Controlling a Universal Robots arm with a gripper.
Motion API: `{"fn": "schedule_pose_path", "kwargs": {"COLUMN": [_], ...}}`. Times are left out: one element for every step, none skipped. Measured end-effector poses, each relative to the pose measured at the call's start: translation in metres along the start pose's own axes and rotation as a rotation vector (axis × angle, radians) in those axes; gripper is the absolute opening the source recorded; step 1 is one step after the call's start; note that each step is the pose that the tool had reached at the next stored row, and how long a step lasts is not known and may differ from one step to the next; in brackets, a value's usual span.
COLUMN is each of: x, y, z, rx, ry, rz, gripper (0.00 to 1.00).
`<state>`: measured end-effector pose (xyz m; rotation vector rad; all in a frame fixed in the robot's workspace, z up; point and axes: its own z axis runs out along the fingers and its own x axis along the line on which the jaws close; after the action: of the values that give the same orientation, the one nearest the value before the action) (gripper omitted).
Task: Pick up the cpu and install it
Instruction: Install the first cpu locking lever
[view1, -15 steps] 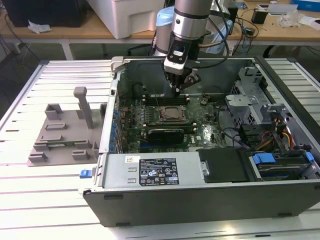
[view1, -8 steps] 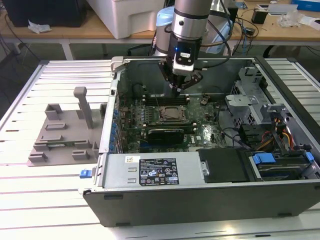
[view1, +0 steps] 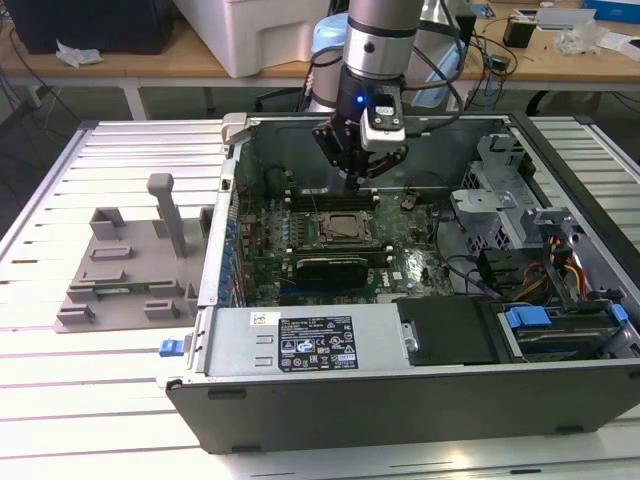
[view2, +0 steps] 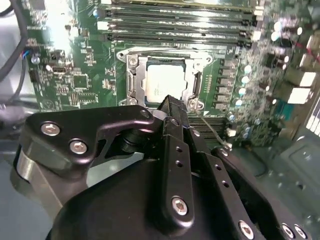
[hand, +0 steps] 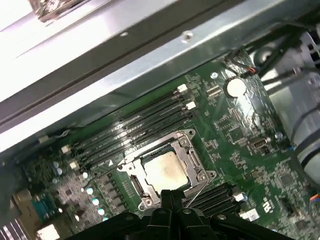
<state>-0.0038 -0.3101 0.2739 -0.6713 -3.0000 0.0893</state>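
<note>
The cpu (view2: 162, 82) (hand: 167, 172) is a pale silver square lying flat inside the metal frame of the motherboard socket (view1: 345, 228). The socket frame stands open around it. My gripper (view1: 360, 178) hangs a little above the socket, inside the open computer case (view1: 400, 400). In both wrist views its black fingertips (view2: 172, 102) (hand: 172, 196) are pressed together with nothing between them, and they point down at the near edge of the chip without touching it.
Rows of black memory slots (hand: 135, 125) flank the socket. A black memory module stands just in front of it. The case holds a power supply (view1: 310, 345) and a drive cage (view1: 500, 190). A grey plastic tray with upright posts (view1: 130, 270) sits at the exterior view's left.
</note>
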Motion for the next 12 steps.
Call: {"fn": "schedule_pose_path", "kwargs": {"x": [0.0,0.0,0.0,0.0,0.0,0.0,0.0,0.0,0.0,0.0,0.0,0.0], "y": [0.0,0.0,0.0,0.0,0.0,0.0,0.0,0.0,0.0,0.0,0.0,0.0], "z": [0.0,0.0,0.0001,0.0001,0.0001,0.0002,0.0002,0.0002,0.0003,0.0003,0.0003,0.0004], "rx": [0.0013,0.0026,0.0039,0.0052,0.0061,0.007,0.0077,0.009,0.01,0.011,0.012,0.013], "ry": [-0.002,-0.0038,-0.0058,-0.0078,-0.009,-0.0104,-0.0115,-0.0133,-0.0149,-0.0161,-0.0175,-0.0187], "rz": [-0.028,-0.055,-0.085,-0.114,-0.131,-0.151,-0.168,-0.193,-0.216,-0.233,-0.253,-0.27], "gripper": [0.11,0.11,0.11,0.11,0.11,0.11,0.11,0.11,0.11,0.11,0.11,0.11]}}
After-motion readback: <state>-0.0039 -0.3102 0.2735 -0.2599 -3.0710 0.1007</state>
